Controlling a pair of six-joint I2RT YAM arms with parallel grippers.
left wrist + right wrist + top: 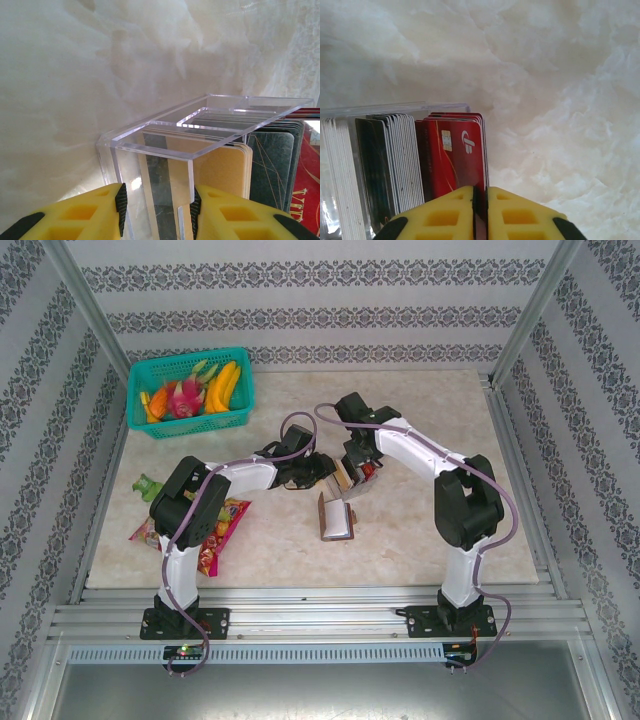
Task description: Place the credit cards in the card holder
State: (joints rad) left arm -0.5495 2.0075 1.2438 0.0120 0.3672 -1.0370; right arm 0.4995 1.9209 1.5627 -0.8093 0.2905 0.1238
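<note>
Here's what I've got on screen: a teal basket point(195, 426) in the far-left corner of the pale marble tabletop point(430, 405), stuffed with toy fruit like bananas point(228, 385) and a pink dragon fruit point(185, 398). Nearer on the left, a colourful snack packet point(232, 517) lies flat, with some small green thing point(148, 485) beyond it, can't tell what. My left wrist view has a clear acrylic stand point(155, 148) on the marble. Patterned wallpaper point(300, 320) all round.

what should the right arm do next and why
Probably lift the right gripper straight up: its jaws look pinched on the end red card, while the left gripper clamps the clear stand steady, so the card should slide out, ready for the card holder.
</note>
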